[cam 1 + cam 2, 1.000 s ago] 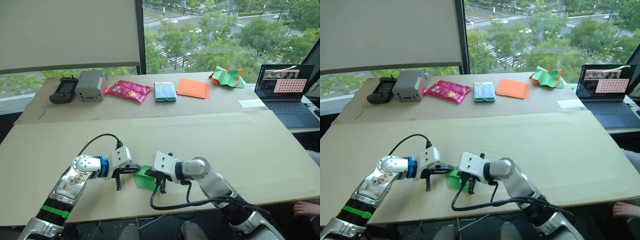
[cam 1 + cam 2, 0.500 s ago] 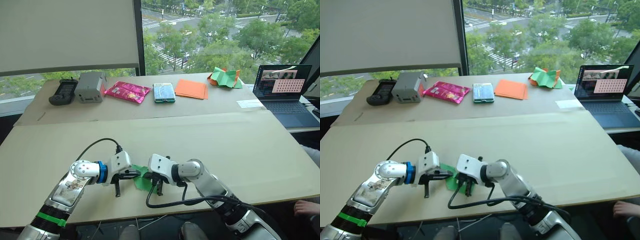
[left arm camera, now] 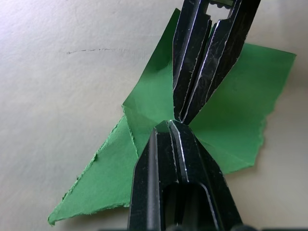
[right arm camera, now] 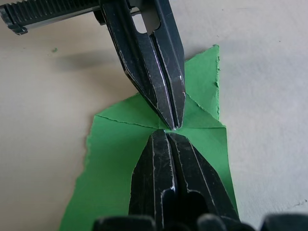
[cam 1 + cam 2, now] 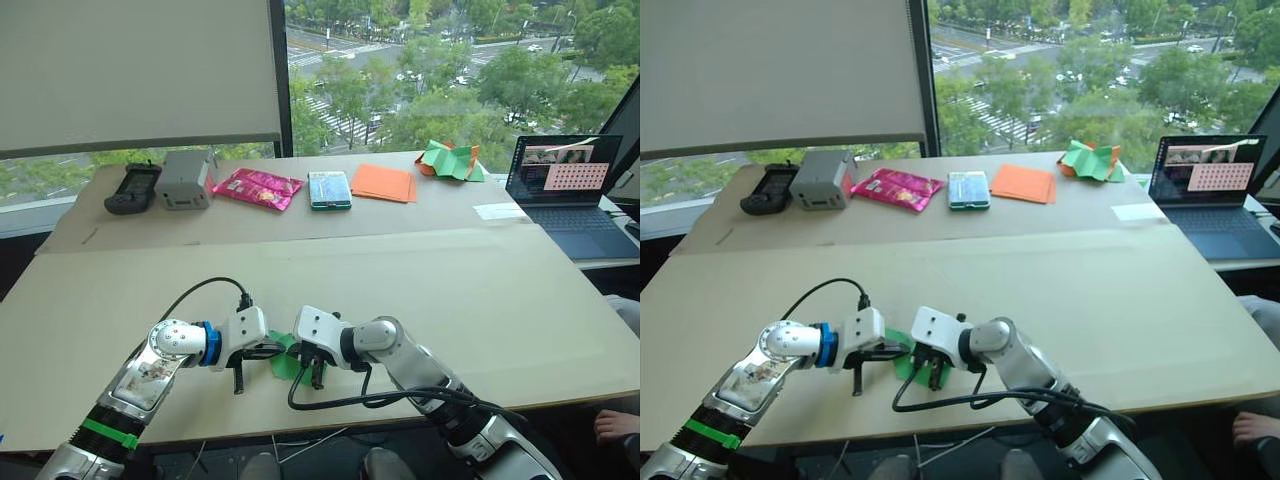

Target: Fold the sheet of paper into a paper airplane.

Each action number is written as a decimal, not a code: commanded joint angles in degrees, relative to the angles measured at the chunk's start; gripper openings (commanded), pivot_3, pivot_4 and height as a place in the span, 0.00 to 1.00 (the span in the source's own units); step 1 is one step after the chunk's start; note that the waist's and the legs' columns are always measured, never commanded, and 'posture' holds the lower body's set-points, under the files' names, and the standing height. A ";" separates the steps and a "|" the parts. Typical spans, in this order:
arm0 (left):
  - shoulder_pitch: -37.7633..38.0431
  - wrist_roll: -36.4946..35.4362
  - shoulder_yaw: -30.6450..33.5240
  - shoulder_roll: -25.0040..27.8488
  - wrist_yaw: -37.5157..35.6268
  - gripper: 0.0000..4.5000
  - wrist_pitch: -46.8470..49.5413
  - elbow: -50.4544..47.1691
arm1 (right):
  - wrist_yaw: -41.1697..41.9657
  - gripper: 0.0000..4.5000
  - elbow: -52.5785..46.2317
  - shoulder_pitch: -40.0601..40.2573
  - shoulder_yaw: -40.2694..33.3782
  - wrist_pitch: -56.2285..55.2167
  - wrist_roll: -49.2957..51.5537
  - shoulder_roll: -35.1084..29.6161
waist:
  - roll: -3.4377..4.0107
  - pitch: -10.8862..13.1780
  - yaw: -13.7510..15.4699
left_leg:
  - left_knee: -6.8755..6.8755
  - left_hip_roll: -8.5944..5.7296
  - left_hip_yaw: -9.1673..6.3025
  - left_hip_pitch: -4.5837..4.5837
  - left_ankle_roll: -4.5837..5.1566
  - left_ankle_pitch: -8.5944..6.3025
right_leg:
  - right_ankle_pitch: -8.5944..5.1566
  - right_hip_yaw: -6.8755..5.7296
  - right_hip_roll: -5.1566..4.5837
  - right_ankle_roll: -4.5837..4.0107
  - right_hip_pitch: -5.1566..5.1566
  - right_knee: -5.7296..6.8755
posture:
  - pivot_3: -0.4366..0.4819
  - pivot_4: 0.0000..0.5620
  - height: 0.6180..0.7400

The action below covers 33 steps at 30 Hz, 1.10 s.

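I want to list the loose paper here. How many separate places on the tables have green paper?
2. One folded green paper lies at the near table edge, between the left claw and right claw. One crumpled green-and-orange heap sits on the far table beside the laptop.

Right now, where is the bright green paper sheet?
The bright green paper sheet lies on the table's near edge, between the left end effector and right end effector.

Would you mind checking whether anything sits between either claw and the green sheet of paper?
Nothing visible does. The left claw and right claw meet tip to tip on the sheet of paper, both shut, with bare table around it.
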 commanded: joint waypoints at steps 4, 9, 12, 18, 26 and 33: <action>1.92 5.42 -3.17 2.41 0.49 0.00 1.51 7.45 | -0.76 0.01 1.06 2.40 1.69 5.92 -1.48 -2.79 | 0.06 -0.06 0.08 | 0.01 -0.01 0.01 0.00 -0.03 -0.02 | -0.01 0.00 -0.03 -0.01 0.00 0.00 | 0.48 0.27 0.72; 2.14 5.09 -3.37 2.48 0.30 0.00 1.47 8.14 | -0.88 0.01 -1.05 3.32 1.69 7.49 -1.20 -4.38 | 0.16 -0.22 0.08 | 0.01 -0.01 0.01 0.00 -0.05 -0.03 | -0.02 -0.01 -0.04 -0.01 0.00 -0.01 | 0.48 0.27 0.72; 2.41 5.10 -3.36 2.53 0.48 0.00 1.42 8.13 | -0.97 0.01 -2.95 4.64 1.69 8.71 -1.08 -5.76 | 0.15 -0.36 0.04 | 0.01 -0.01 0.01 0.02 -0.09 -0.06 | -0.04 -0.01 -0.05 -0.03 -0.01 -0.01 | 0.48 0.27 0.72; 2.75 5.37 -3.57 2.72 0.64 0.00 1.20 8.20 | -1.58 0.01 -4.90 6.93 1.22 10.12 -0.84 -7.84 | 0.11 -0.44 0.02 | 0.01 -0.01 0.00 0.04 -0.18 -0.11 | -0.06 -0.03 -0.08 -0.04 -0.01 -0.05 | 0.48 0.27 0.72; 2.24 5.57 -3.77 2.79 0.63 0.00 0.92 8.88 | -1.93 0.01 -9.56 11.78 -0.88 11.63 0.18 -13.50 | 0.09 -0.46 0.21 | 0.01 -0.08 0.09 0.02 -0.24 -0.15 | -0.07 -0.27 -0.37 -0.02 0.01 -0.31 | 0.48 0.27 0.72; 0.96 5.56 -3.84 2.46 0.70 0.00 0.30 10.47 | -0.90 0.01 -15.43 16.87 -1.91 10.98 0.65 -20.03 | -0.03 -0.56 0.36 | 0.06 -0.30 0.22 0.02 -0.37 -0.23 | -0.22 -0.67 -0.97 0.12 0.03 -0.42 | 0.48 0.27 0.72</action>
